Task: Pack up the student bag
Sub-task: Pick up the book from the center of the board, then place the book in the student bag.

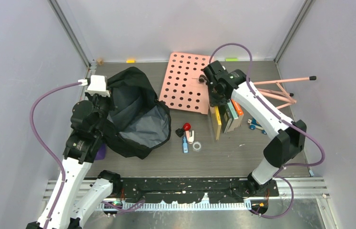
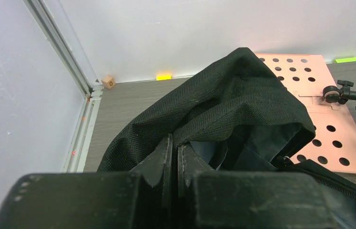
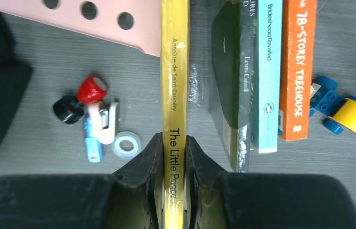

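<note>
The first book is the step in hand: the right gripper [image 3: 173, 143] is clamped on the spine of the yellow book [image 3: 174, 86], which stands at the left end of a row beside the dark book [image 3: 228, 86], the teal book [image 3: 267, 71] and the orange book [image 3: 297, 71]. The left gripper [image 2: 175, 148] is pinched shut on the rim of the student bag [image 1: 137, 117], which sits at the left with its mouth held open. The next move probably calls for lifting the book clear of its neighbours and carrying it left into the opening. Small things lie between, a tape roll [image 3: 127, 144] and a red-capped piece [image 3: 92, 89], and the pink pegboard [image 1: 185, 83] lies just behind.
</note>
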Robot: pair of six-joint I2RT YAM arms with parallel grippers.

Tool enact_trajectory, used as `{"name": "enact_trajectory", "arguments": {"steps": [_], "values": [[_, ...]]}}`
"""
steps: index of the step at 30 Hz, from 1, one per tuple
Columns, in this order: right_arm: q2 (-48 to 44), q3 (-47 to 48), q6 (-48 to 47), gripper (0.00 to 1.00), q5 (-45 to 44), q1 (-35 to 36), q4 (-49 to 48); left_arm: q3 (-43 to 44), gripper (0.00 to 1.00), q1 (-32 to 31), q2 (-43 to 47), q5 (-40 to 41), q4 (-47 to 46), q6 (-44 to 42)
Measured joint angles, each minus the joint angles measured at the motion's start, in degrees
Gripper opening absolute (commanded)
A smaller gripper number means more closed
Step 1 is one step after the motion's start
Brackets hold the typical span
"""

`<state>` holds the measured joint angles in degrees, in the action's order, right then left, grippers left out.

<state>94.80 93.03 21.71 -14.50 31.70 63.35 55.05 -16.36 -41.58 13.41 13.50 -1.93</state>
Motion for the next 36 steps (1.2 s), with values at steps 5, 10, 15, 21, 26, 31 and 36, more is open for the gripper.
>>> {"name": "enact_trajectory", "arguments": {"steps": [5, 10, 15, 21, 26, 31, 36], "values": [[-4.0, 7.1, -0.3, 0.0, 2.7, 0.4, 2.6, -0.1, 0.0, 0.0, 0.4, 0.0, 0.0, 0.0], [-7.3, 15.1, -2.1, 0.01, 9.3, 0.8, 2.5, -0.1, 0.0, 0.0, 0.7, -0.9, 0.0, 0.0], [-7.4, 22.4, -1.7, 0.01, 16.8, 1.7, -0.7, -0.1, 0.0, 0.0, 1.1, -1.5, 0.1, 0.1], [-7.5, 23.7, -3.5, 0.0, 25.9, 6.5, -7.4, -0.1, 0.0, 0.1, 1.1, -3.8, 0.1, 0.5], [-7.6, 20.4, -7.7, 0.0, 32.7, 12.0, -14.2, -0.1, 0.0, 0.2, 1.4, -7.1, 0.1, 1.2], [-6.8, 21.1, -7.9, 0.0, 35.4, 13.4, -17.5, -0.1, 0.0, 0.3, 1.3, -8.6, 0.1, 2.3], [-6.8, 19.6, -8.2, 0.0, 36.3, 14.5, -20.2, 0.1, 0.0, 0.3, 0.8, -10.0, 0.2, 3.7]]}}
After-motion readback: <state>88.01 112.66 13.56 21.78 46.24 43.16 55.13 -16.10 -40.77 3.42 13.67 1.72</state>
